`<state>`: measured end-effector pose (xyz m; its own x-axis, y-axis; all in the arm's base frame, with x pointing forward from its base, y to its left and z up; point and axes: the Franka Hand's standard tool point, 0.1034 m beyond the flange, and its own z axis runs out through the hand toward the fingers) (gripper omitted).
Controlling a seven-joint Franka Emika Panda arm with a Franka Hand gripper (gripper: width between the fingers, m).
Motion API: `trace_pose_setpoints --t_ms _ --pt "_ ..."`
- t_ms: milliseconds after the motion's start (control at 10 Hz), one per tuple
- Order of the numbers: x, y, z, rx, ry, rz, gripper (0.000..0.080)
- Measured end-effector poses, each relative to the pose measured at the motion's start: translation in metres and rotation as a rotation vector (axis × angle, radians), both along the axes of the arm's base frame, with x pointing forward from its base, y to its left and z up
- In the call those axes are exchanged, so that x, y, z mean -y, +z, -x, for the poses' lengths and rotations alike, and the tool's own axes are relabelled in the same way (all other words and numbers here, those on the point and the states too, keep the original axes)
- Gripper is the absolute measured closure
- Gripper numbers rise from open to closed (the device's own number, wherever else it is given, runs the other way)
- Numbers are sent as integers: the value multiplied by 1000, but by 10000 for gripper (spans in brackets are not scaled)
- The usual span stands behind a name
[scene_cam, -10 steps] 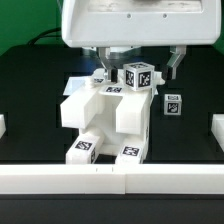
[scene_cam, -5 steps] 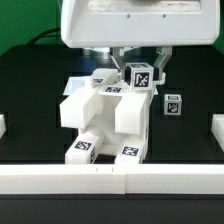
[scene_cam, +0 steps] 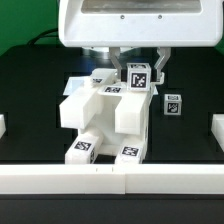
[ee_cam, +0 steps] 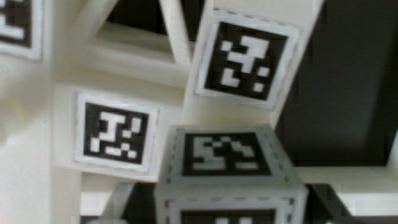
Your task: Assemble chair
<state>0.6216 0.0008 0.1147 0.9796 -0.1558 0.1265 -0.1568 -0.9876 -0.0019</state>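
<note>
- Whereas the fingers [scene_cam: 161, 62] are spread wide a second earlier, they are now closed narrowly on the tagged cube [scene_cam: 138, 77], on top of the chair body [scene_cam: 100, 112] at its back right.
- Contact between cube and body is hidden; the wrist view is blurred.

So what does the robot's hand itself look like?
The gripper is a big, glossy white box with rounded corners and a grey recessed panel on its face. Two slim light grey fingers stick out beneath it. No markings or cables show on it.
</note>
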Motion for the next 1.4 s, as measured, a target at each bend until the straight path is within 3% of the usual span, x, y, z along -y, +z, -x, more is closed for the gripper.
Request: trace_pose_setpoints --t_ms 700,1000,1100,1200,1400 --pt "-9 -9 1 7 -733 -96 523" --pt "-11 -9 1 8 -793 -104 523" --pt "-11 -9 1 7 -788 -103 408" --pt "-11 -9 2 5 -746 -97 408" --pt "-16 -7 1 -6 -631 -82 175"
